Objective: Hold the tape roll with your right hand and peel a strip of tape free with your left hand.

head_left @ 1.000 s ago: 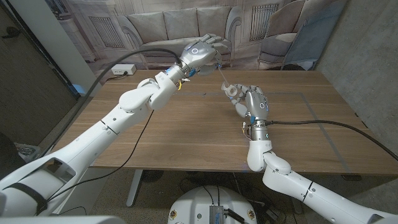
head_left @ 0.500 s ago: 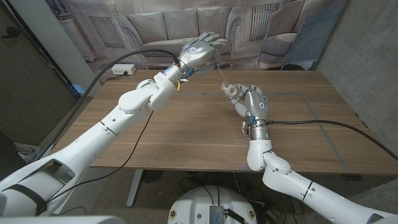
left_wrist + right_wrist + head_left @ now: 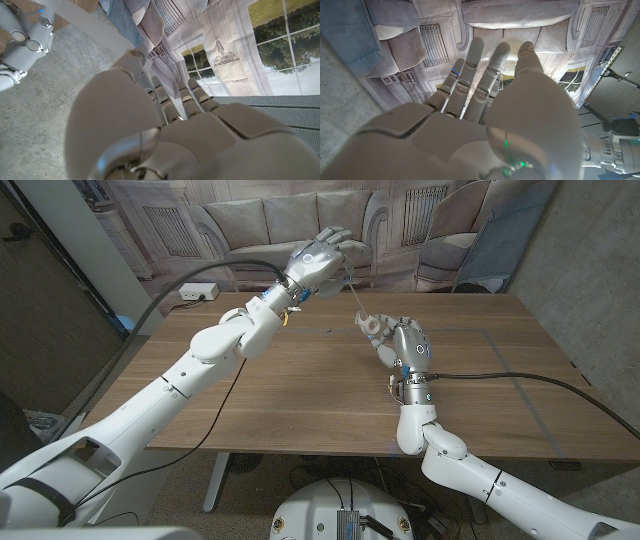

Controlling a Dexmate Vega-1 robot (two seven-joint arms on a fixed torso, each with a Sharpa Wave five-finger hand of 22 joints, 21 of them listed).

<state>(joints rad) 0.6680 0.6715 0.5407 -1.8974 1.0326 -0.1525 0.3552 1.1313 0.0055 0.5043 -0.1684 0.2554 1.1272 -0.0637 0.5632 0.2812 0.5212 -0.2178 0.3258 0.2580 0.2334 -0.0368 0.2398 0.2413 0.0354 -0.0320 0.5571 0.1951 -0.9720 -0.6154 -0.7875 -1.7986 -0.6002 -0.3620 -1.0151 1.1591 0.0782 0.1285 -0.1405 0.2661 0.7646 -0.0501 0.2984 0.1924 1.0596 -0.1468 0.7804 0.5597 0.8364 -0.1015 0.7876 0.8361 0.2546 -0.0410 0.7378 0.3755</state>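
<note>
In the head view, the white right hand [image 3: 405,342] stands above the brown wooden desk [image 3: 300,395] and its fingers grip the small clear tape roll [image 3: 371,325], on the far side of the palm. A thin strip of tape [image 3: 356,293] runs from the roll up and away to the raised white left hand [image 3: 322,254], whose fingers pinch its end. The strip's long axis points from roll to left hand, so a further pull should follow that line. In the left wrist view, the left hand [image 3: 165,125] has its fingers straight and side by side; the strip is hidden there. In the right wrist view, the right hand [image 3: 485,115] reaches around the roll [image 3: 517,57].
</note>
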